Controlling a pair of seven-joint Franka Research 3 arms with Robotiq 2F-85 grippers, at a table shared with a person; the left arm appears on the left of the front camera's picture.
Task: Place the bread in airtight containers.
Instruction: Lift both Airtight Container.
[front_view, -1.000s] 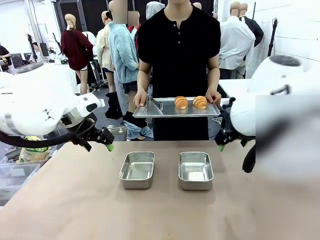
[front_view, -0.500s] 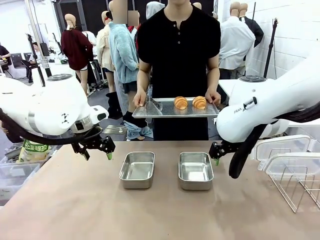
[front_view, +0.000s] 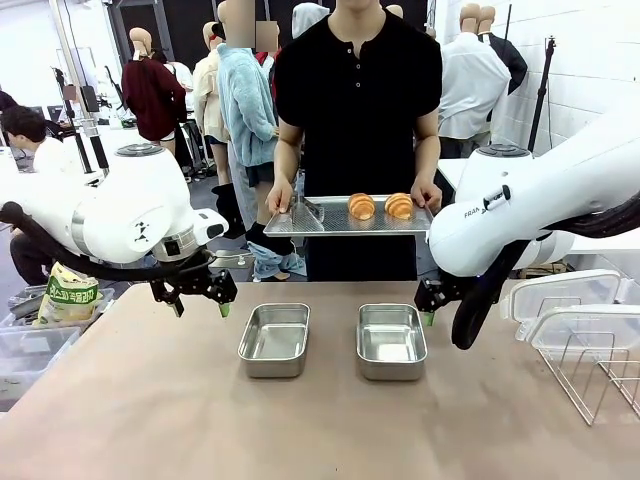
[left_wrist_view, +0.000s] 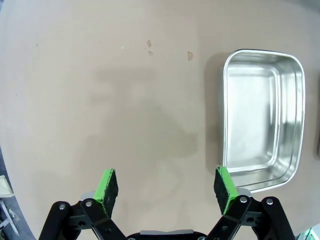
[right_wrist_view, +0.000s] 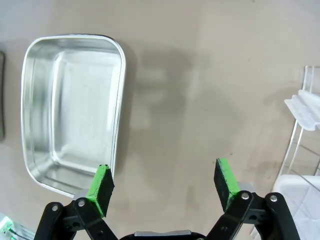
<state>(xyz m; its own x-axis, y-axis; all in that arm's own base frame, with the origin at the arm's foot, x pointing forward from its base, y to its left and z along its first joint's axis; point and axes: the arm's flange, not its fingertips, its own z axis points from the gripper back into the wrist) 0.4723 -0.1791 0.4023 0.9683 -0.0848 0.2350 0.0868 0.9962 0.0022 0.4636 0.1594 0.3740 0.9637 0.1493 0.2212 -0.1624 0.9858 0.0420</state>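
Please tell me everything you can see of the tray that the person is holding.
The tray is flat, rectangular, silvery metal, with a low rim. The person holds it level beyond the table, at its far edge, one hand at each short end. Two golden-brown croissants lie side by side on its picture-right half.

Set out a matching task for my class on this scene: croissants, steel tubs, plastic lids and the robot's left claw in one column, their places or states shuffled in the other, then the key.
1. two golden-brown croissants
2. two rectangular stainless-steel tubs
3. translucent whitish plastic lids
4. left black claw with green pads

A. empty, on the brown table
B. open, above bare table beside a tub
C. on the perforated steel tray that a person holds
D. at the wire rack on the robot's right

Pairs: 1-C, 2-A, 3-D, 4-B
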